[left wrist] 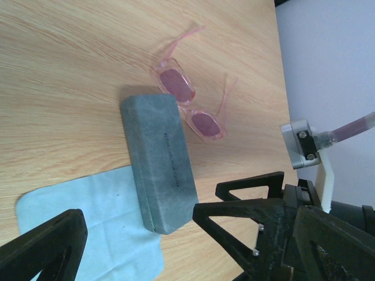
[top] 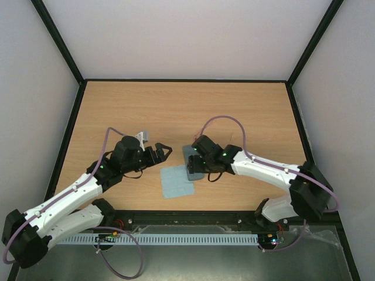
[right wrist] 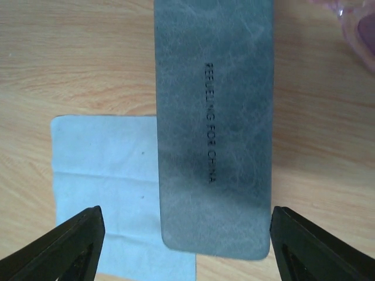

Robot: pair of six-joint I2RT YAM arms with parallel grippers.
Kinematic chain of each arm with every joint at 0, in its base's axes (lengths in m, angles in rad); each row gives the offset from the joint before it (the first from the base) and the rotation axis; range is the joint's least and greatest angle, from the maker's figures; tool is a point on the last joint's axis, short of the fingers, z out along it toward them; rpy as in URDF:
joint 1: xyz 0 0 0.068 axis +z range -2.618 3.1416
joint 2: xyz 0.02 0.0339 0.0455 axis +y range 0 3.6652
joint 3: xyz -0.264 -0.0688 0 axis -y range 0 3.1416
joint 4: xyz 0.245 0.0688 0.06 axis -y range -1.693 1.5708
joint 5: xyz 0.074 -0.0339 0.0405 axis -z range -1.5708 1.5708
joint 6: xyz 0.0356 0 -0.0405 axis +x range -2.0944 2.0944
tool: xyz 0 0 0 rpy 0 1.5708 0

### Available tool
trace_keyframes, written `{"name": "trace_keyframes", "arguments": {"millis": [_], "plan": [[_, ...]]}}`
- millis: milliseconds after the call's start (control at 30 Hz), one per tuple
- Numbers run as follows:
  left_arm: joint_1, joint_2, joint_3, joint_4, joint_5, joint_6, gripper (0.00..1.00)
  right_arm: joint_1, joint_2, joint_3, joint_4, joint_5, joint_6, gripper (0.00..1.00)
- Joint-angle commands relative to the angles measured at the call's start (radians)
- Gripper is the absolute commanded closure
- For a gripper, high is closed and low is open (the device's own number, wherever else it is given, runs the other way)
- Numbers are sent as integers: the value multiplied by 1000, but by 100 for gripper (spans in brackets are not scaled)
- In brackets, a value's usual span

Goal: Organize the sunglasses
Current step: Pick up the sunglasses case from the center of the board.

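On the table (top: 176, 105), both my claws gape wide by the case (left wrist: 161, 164).
From above, left claw (top: 164, 151) and right claw (top: 198, 157) face each other; left wrist shows the sunglasses (left wrist: 190, 105) just beyond the case, ahead of that claw; right wrist shows them past the case, upper right.

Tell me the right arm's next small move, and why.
Probably lower the right gripper and close on the grey-blue case. Its open jaws straddle the case's width from above, the case is shut with one end on the blue cloth, and the pink sunglasses lie unfolded beside it, so the case likely needs steadying and opening first.
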Motion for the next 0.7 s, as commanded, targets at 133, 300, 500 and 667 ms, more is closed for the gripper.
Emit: {"name": "trace_keyframes", "arguments": {"millis": [133,300,500,667], "plan": [[33,-58,-43,-72,22,22,0,28,171,161,-164,200,-97,20],[43,-75,-47,-87,21,26,1,29,240,191,-168,219,-116,10],[50,-79,-44,-93,26,32,1,28,287,213,-148,213,-146,12],[56,-78,-34,-103,29,37,0,29,326,231,-139,213,-154,19]]}}
